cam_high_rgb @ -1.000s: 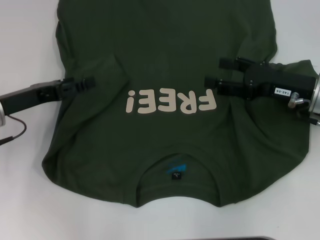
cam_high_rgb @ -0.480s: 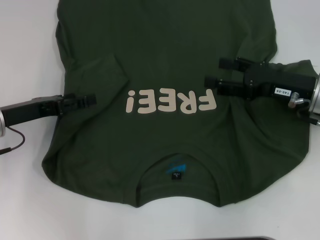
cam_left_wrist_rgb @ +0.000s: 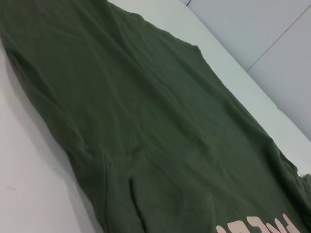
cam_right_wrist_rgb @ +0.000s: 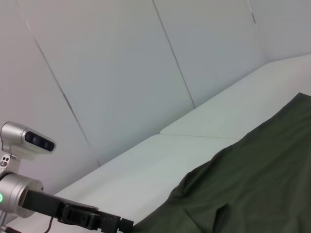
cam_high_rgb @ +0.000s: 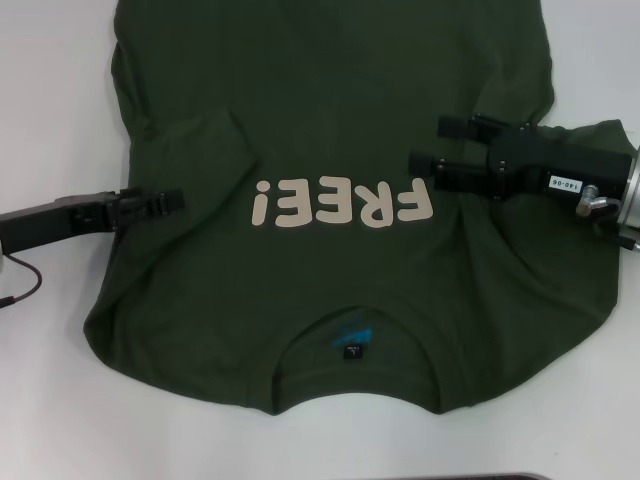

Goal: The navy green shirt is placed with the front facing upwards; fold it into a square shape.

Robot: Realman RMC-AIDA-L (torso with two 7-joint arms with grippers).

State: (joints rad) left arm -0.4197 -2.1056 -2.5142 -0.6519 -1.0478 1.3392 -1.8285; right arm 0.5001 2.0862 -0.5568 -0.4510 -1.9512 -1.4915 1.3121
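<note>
Flat on the white table (cam_high_rgb: 50,420), the navy green shirt (cam_high_rgb: 330,120) is spread with its front up, the collar (cam_high_rgb: 355,345) nearest the robot and the hem running out of the head view at the far edge. The cream "FREE!" lettering (cam_high_rgb: 342,203) is seen upside down across the chest, and a blue and black inner label (cam_high_rgb: 350,338) is visible inside the neck opening. The sleeve on the robot's left is already folded inward over the body, its edge forming a diagonal flap (cam_high_rgb: 205,140) beside the lettering. Creases are seen running from the collar toward the right shoulder area.

The left gripper (cam_high_rgb: 170,199) is positioned low at the shirt's left edge, reaching in from the table, with its fingers spread apart, holding no cloth. The right gripper (cam_high_rgb: 432,146) is held over the shirt's right side, just beside the end of the lettering, with its two fingers spread apart and nothing between them. Its body carries a small white label (cam_high_rgb: 566,183).

In the left wrist view only green fabric (cam_left_wrist_rgb: 146,121), a strip of table (cam_left_wrist_rgb: 29,184) and a corner of the lettering (cam_left_wrist_rgb: 265,227) are shown. In the right wrist view the left gripper (cam_right_wrist_rgb: 121,223) is seen farther off at the shirt's edge.
</note>
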